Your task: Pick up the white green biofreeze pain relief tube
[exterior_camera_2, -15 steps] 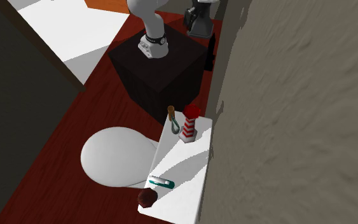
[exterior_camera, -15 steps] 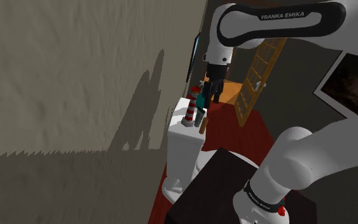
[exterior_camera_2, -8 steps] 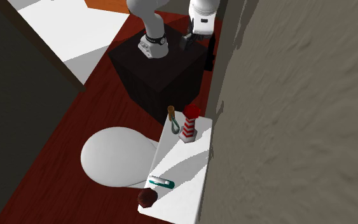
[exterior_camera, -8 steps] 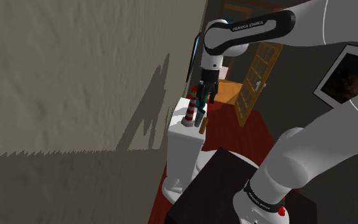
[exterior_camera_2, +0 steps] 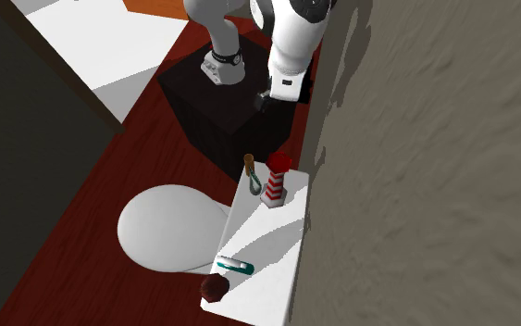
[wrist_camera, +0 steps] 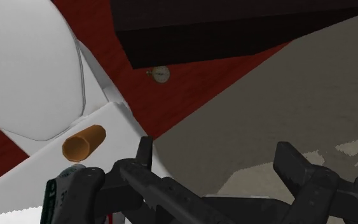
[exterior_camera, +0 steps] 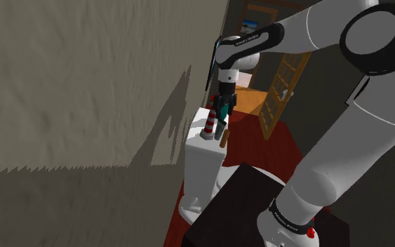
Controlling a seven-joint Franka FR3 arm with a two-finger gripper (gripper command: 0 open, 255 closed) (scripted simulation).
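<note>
Gripper (wrist_camera: 217, 158), fingers apart and empty, hangs on the stand side of the striped lighthouse (exterior_camera_2: 275, 181). White-and-green tube (exterior_camera_2: 235, 266) is right beside the lighthouse, on the white tank lid (exterior_camera_2: 260, 231). Probably light, soft and slick; best pinched across its mid-body.

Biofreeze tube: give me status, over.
Gripper open, empty, hovers near the brown cylinder end of the tank lid. Tube at the lid's near end, beside the brown cylinder, untouched. Striped lighthouse figure stands beside it.
</note>
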